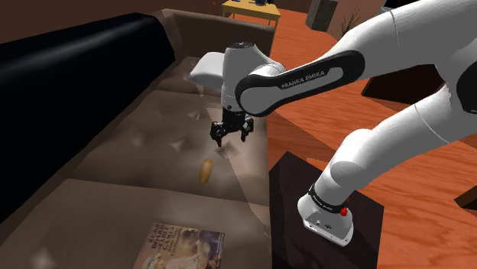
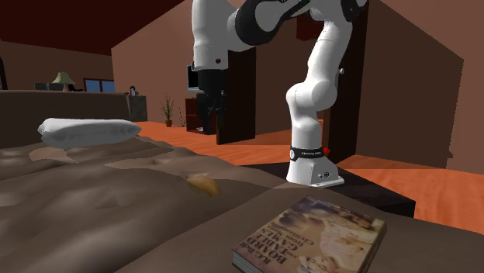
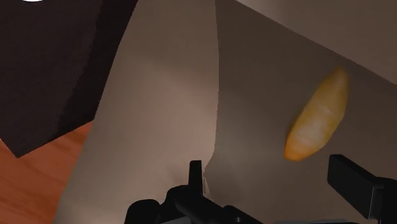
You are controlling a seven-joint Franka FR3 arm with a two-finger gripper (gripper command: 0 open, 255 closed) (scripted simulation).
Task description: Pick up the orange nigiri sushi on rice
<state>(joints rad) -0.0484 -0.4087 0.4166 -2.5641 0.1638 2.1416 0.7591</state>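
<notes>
Well, the gripper (image 1: 232, 134) hangs in the air above the brown sofa (image 1: 130, 164). Its fingers (image 3: 356, 181) are spread apart with nothing between them. The orange sushi (image 1: 205, 171) lies on the seat cushion, lower than the gripper and a bit off to one side. In the wrist view it sits closer to one finger than the other, not in the middle. If the arm goes straight down from here, I think that finger could land on the sushi and squash it or push it away. The sushi is small and rounded, so it may slip out. The cushion looks soft, so pressing hard could make the sushi roll.
</notes>
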